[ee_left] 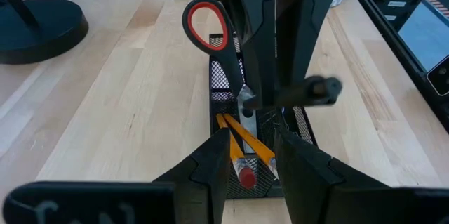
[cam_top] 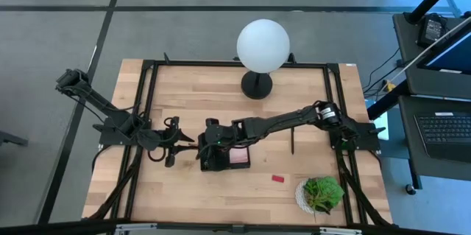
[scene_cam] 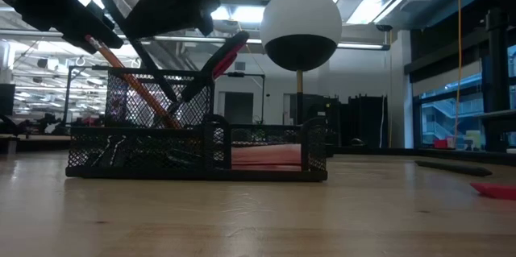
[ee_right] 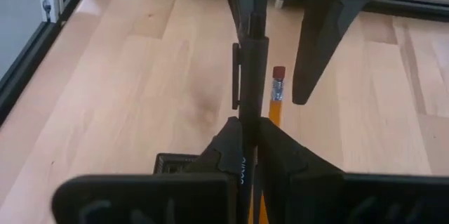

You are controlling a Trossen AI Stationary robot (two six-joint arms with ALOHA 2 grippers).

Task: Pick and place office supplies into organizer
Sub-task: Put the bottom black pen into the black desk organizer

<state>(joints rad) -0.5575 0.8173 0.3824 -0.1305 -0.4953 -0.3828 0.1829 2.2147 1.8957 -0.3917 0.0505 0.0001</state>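
Note:
The black mesh organizer stands mid-table, with a pink sticky pad in its low tray. Red-handled scissors and two orange pencils lean in its tall cup. My right gripper reaches over the organizer from the table's right, shut on a black pen. My left gripper waits at the organizer's left, open. Its fingers stand on either side of the pencils' eraser ends. My right gripper pinches the black pen's barrel between its two fingers, slanting down from the table's right. The pen lies across the fingers and is tilted, its clip end up toward my left gripper. The gripper hides its lower end. My left gripper: I cannot tell whether its fingers touch the pencils.
A second black pen lies on the table to the right of the organizer. A red eraser lies nearer the front edge. A potted plant stands at the front right. The globe lamp and its base stand at the back.

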